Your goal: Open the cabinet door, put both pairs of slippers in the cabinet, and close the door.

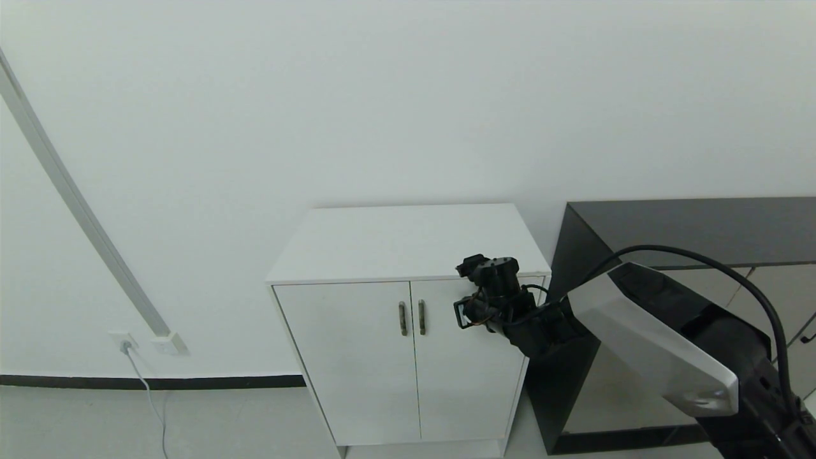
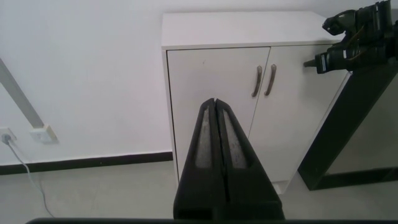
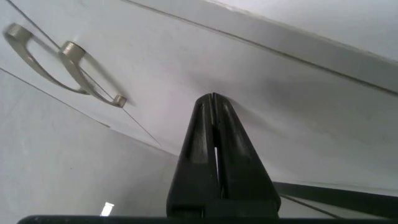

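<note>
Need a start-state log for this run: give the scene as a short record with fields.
cabinet: white cabinet, standing against the wall
doors: left door and right door, both shut
handles: two handles, side by side at the middle seam
right gripper: shut, close to the right door beside the handles; contact unclear
left gripper: shut, held back from the cabinet front
surroundings: dark cabinet on the robot's right; wall socket on its left

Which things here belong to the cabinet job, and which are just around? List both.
Job: white cabinet, shut; its two handles; right tool, shut, by the right door; left tool, shut.
Around: dark cabinet; wall socket; cable; wall conduit.
</note>
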Controlling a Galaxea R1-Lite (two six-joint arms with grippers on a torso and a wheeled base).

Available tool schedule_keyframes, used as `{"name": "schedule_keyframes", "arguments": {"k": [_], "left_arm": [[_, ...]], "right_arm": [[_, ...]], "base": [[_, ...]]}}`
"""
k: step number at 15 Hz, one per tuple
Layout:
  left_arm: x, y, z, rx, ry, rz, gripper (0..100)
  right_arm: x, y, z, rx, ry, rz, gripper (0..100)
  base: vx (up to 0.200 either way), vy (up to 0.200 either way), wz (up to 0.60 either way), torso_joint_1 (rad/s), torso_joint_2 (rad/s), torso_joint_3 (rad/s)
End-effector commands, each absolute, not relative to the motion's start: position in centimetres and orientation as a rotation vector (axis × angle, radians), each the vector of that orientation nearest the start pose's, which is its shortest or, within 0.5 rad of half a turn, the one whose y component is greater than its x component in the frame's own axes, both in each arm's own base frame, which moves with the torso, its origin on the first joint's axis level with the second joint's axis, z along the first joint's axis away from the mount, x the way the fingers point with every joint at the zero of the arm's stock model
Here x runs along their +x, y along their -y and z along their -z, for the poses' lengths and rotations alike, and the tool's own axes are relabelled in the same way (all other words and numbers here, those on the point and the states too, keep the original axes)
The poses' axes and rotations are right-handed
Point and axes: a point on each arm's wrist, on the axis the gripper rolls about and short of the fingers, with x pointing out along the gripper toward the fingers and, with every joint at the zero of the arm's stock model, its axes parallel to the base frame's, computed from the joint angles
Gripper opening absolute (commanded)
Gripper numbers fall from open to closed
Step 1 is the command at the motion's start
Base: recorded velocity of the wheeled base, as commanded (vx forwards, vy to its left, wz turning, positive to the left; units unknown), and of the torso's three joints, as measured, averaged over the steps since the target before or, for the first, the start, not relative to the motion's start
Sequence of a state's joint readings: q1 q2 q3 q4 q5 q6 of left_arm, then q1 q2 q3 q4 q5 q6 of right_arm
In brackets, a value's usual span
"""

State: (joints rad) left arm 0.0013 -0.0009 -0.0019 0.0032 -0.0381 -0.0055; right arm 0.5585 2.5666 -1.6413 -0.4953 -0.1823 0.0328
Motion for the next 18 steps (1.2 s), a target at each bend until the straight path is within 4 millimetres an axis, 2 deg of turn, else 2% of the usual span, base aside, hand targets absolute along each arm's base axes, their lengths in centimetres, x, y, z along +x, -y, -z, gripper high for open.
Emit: {"name": "schedule_keyframes", "arguments": {"k": [1, 6, 7, 9, 13, 14, 16, 18], "left_arm": [[-2.3, 0.1, -7.6, -0.006, 0.000, 0.035, 0], [-2.3, 0.1, -7.6, -0.008, -0.002, 0.035, 0], [-2.3, 0.1, -7.6, -0.008, 0.000, 0.035, 0], [-2.3, 0.1, -7.6, -0.008, -0.002, 0.035, 0], [-2.3, 0.1, -7.6, -0.008, -0.002, 0.035, 0], [-2.3, 0.1, -7.6, -0.008, -0.002, 0.035, 0], [-2.3, 0.1, -7.6, -0.008, 0.000, 0.035, 0], [-2.3, 0.1, -7.6, -0.008, -0.002, 0.035, 0]], "right_arm": [[43.3, -26.7, -2.8, -0.124, -0.409, -0.365, 0], [40.2, -26.1, -5.2, -0.125, -0.420, -0.383, 0], [38.9, -25.3, -6.4, -0.119, -0.403, -0.380, 0], [37.6, -23.4, -7.7, -0.116, -0.379, -0.323, 0], [35.0, -16.7, -9.8, -0.101, -0.360, -0.158, 0], [34.7, -15.6, -10.0, -0.101, -0.356, -0.117, 0], [33.0, -10.8, -11.2, -0.087, -0.351, 0.013, 0], [30.9, -7.7, -12.2, -0.075, -0.349, 0.071, 0]], "base": [[0.000, 0.000, 0.00, 0.000, 0.00, 0.000], [0.000, 0.000, 0.00, 0.000, 0.00, 0.000], [0.000, 0.000, 0.00, 0.000, 0.00, 0.000], [0.000, 0.000, 0.00, 0.000, 0.00, 0.000], [0.000, 0.000, 0.00, 0.000, 0.00, 0.000], [0.000, 0.000, 0.00, 0.000, 0.00, 0.000], [0.000, 0.000, 0.00, 0.000, 0.00, 0.000], [0.000, 0.000, 0.00, 0.000, 0.00, 0.000]]}}
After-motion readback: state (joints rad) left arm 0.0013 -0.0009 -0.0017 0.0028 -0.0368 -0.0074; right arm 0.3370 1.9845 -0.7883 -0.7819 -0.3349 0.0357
